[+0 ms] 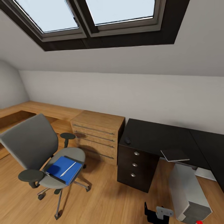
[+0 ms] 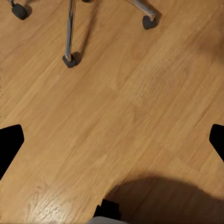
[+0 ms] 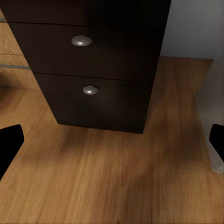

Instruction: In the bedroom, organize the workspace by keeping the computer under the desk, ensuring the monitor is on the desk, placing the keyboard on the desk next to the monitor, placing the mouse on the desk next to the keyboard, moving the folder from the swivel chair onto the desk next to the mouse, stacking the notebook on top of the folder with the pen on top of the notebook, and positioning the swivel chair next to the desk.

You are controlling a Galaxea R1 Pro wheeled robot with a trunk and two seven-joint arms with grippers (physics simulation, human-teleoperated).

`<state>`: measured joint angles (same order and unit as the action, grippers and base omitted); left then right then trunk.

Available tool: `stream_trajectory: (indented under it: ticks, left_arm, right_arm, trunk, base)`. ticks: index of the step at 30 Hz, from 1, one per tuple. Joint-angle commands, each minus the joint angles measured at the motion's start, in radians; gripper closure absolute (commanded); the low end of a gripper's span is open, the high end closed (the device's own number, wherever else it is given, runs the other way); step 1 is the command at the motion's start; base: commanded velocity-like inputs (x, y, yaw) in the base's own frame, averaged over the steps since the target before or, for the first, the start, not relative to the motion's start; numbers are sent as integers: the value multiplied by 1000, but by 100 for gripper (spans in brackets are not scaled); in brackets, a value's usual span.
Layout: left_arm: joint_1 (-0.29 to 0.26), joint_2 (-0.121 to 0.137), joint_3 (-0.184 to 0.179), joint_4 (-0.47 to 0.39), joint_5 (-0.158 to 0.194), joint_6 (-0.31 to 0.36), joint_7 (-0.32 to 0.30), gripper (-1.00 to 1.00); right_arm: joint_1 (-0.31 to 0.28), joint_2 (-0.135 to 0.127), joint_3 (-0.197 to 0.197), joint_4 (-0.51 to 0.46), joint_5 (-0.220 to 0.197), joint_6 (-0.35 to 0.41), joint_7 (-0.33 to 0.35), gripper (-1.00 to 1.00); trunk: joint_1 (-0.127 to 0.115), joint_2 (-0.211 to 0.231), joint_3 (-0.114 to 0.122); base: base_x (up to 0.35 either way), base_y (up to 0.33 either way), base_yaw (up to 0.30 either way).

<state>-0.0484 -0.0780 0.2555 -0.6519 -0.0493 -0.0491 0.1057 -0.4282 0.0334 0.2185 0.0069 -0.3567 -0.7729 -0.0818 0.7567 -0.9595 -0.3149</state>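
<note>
Folder (image 1: 63, 170): thin, stiff, light; grasp at an overhanging edge. It lies well ahead of both pincers, whose fingers stand apart, empty.

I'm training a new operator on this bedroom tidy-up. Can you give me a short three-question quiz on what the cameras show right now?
1. True or false: the blue folder lies on the swivel chair seat.
2. Which small thing sits on the desk above the drawers? A) mouse B) keyboard C) monitor
3. Fill in: the computer stands on the ____, at the desk's open side.

Key: 1 true. 2 A, the mouse. 3 floor.
</note>
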Motion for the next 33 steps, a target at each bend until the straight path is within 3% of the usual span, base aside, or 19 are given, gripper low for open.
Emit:
stream_trajectory:
  ticks: [1,10,13,14,15,17,18,23,24,27,30,31,33]
  left_arm:
    - [-1,-1,4,0,-5,-2,1,-100]
    - [-1,-2,5,0,-6,0,2,-100]
    - [-1,-9,5,-120,-4,28,1,-100]
    - [0,-51,-11,-361,-3,262,2,-100]
    - [0,-61,-20,-411,-3,329,3,-100]
    - [0,-68,-29,-450,-3,388,3,-100]
    - [-2,-73,-42,-477,-3,434,5,-100]
    - [-52,-79,-79,-510,-2,499,7,-100]
    - [-82,-80,-87,-516,-1,513,7,-100]
    - [-125,-81,-93,-521,2,537,7,-100]
    - [-152,-81,-97,-524,12,574,6,-100]
    - [-162,-80,-97,-527,22,600,5,-100]
    - [-169,-79,-97,-529,33,619,5,-100]
  right_arm:
    - [-1,0,9,1,-1,-2,-9,-100]
    - [-1,0,9,-2,1,-6,-10,-100]
    - [-1,-1,16,-12,4,-10,-8,-100]
    - [-6,-2,32,-119,17,16,-12,-100]
    - [-8,-5,34,-167,20,47,-13,-100]
    - [-10,-8,34,-224,24,100,-15,-100]
    - [-15,-12,34,-289,27,176,-16,-100]
    - [-27,-24,35,-490,34,439,-27,-100]
    - [-31,-28,35,-581,46,556,-39,-100]
    - [-36,-37,34,-715,80,741,-57,-100]
    - [-38,-43,31,-816,112,926,-65,-100]
    - [-39,-44,29,-857,124,1025,-67,-100]
    - [-40,-43,30,-882,132,1091,-70,-100]
  trunk:
    - [-4,6,2]
    - [-38,69,30]
    - [-50,90,40]
    - [-54,97,43]
    - [-58,104,46]
    - [-65,118,52]
    - [-69,125,55]
    - [-88,160,71]
    - [-92,167,74]
    - [-104,188,84]
    - [-115,209,93]
    - [-119,216,96]
    - [-127,230,102]
  base:
    - [17,0,0]
    - [208,0,0]
    - [193,0,0]
    - [110,0,0]
    - [103,0,0]
    - [100,0,0]
    - [97,0,0]
    - [95,0,0]
    - [93,0,0]
    - [93,0,0]
    - [79,0,0]
    - [47,0,0]
    - [34,0,0]
